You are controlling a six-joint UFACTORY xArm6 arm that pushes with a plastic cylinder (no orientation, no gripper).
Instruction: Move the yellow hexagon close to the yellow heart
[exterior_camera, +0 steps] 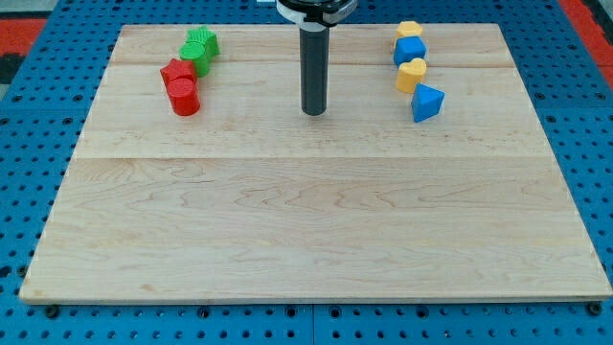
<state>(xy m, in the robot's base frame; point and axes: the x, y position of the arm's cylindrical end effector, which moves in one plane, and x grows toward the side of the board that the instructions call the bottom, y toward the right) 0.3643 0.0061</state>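
The yellow hexagon (410, 29) sits at the view's top right, at the head of a short column of blocks. Just below it is a blue block (410, 50), then the yellow heart (412, 74), then a second blue block (427, 102). The first blue block lies between the hexagon and the heart. My tip (314, 111) rests on the wooden board (306, 230) near the top middle, well to the left of that column and touching no block.
At the view's top left stand a green block (200, 48), a red block (177, 72) and a red cylinder (184, 97), close together. A blue pegboard (29, 144) surrounds the board.
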